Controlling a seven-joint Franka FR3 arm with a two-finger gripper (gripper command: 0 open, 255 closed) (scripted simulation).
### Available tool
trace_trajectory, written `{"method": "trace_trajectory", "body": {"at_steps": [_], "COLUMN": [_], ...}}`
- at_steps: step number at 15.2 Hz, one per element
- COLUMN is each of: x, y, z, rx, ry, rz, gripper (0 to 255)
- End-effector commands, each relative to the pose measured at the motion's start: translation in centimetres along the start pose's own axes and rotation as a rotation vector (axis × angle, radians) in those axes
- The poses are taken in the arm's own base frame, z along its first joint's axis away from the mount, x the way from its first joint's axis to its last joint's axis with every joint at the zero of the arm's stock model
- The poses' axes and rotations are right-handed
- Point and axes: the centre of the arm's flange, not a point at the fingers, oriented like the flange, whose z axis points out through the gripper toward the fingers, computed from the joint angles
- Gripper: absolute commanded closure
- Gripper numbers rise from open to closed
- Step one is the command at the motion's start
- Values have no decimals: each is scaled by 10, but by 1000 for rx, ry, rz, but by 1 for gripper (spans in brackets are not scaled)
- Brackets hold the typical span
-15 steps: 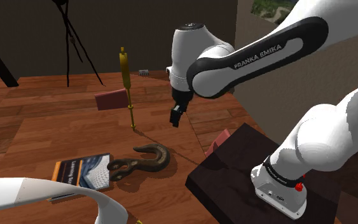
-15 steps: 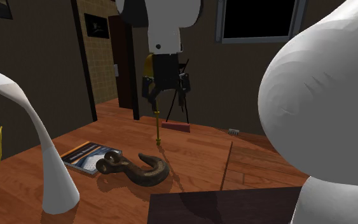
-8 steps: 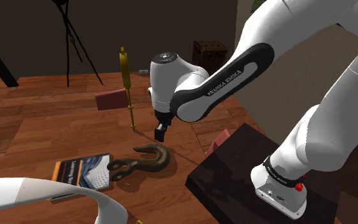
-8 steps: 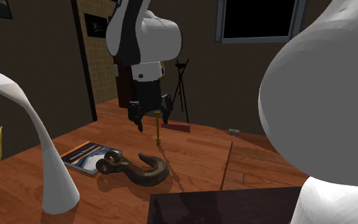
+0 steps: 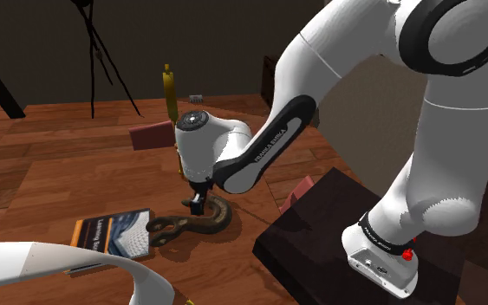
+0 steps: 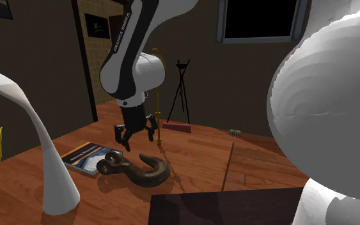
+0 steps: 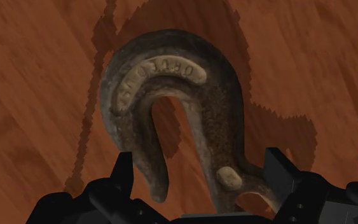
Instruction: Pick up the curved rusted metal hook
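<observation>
Over the hook (image 6: 148, 171), the claw (image 6: 135, 137) has come down, spread wide, gripping nothing. A book (image 6: 81, 157) lies at its nine o'clock; closing looks next.

The gripper (image 6: 135, 134), fingers spread, hangs just above the hook (image 6: 128, 170), which lies on the floor (image 6: 197, 150) beside a book (image 6: 82, 155).

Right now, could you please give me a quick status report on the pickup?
Hand open, low over hook, fingers straddling it, not yet shut. Hook flat on wood surface. Book beside its eye end.
</observation>
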Motion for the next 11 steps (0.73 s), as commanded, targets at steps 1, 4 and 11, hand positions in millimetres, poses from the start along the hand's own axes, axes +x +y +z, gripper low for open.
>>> {"method": "trace_trajectory", "body": {"at_steps": [1, 4, 11], "x": [12, 32, 45], "y": [-11, -28, -42], "z": [22, 53, 95], "rx": [-10, -22, -30], "ry": [-1, -2, -3], "rz": [-24, -58, -80], "gripper": [0, 0, 0]}}
